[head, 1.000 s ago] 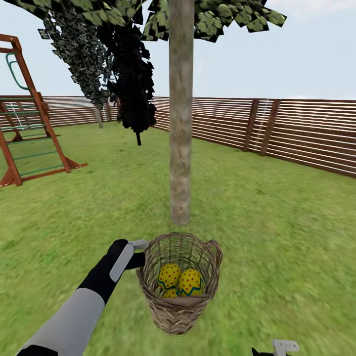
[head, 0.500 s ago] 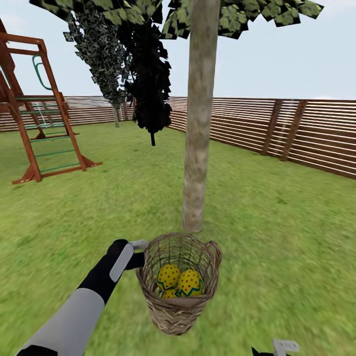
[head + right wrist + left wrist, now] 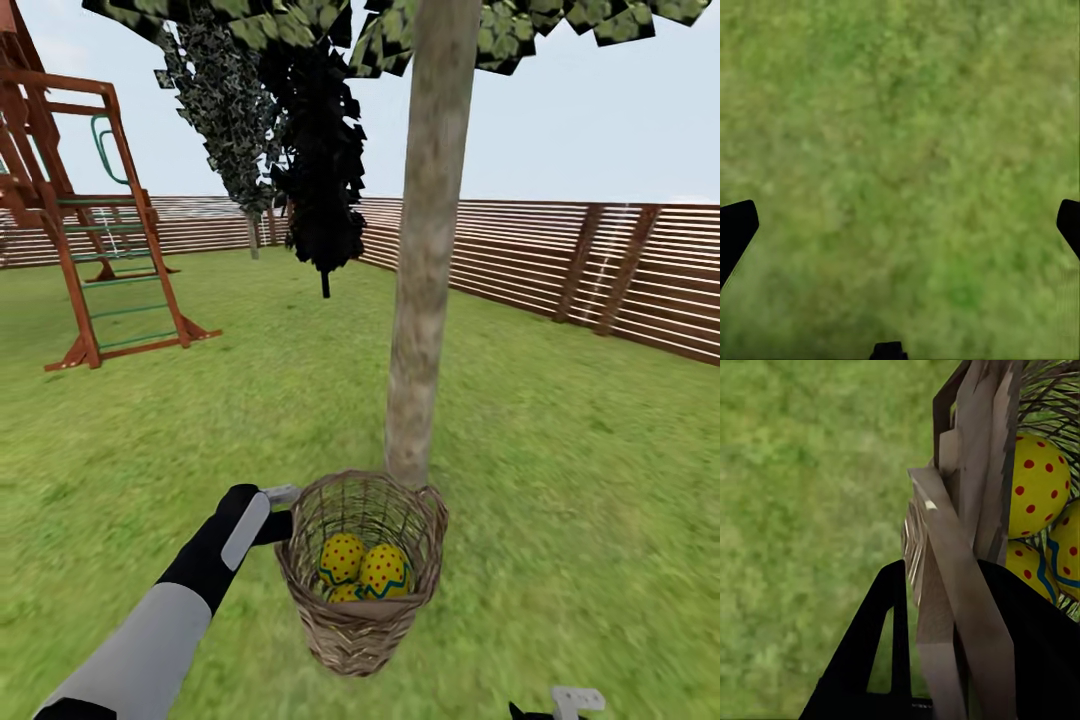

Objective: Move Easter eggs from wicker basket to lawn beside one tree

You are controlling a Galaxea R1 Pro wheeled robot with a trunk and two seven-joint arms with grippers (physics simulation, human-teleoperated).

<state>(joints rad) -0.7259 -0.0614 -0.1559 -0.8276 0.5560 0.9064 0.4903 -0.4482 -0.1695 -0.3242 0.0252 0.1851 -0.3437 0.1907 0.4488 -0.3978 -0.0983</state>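
The left gripper (image 3: 283, 508) has the basket (image 3: 362, 575) by its rim, jaws clamped on the woven edge on the side nearest that arm. In the left wrist view the rim (image 3: 967, 510) runs straight between the two dark fingers (image 3: 862, 660), pinched tight. The basket hangs upright off the grass, its bottom clear of the lawn (image 3: 560, 480).

Inside it sit the eggs (image 3: 365, 572), yellow with red dots and a blue zigzag band. Two show plainly side by side, touching each other, and the top of a third peeks out low between them. The left wrist view catches them too (image 3: 1039, 484), pressed against the inner wall of the wicker.

Just beyond the basket stands the tree (image 3: 425, 290), a thick pale mottled trunk rising out of the grass, its foot hidden partly by the basket's far rim. Leaves hang overhead at the top of the head view.

The right gripper (image 3: 560, 705) only pokes into the bottom edge of the head view, a pale tip and a bit of black. In the right wrist view its fingertips (image 3: 735, 229) sit far out at either side over bare grass (image 3: 900, 165), so the jaws are spread wide with nothing between them.

Farther off, a black-leaved tree (image 3: 322, 150) stands behind, a red wooden climbing frame (image 3: 95, 250) is off toward the left, and a slatted wooden fence (image 3: 560, 270) runs around the garden.
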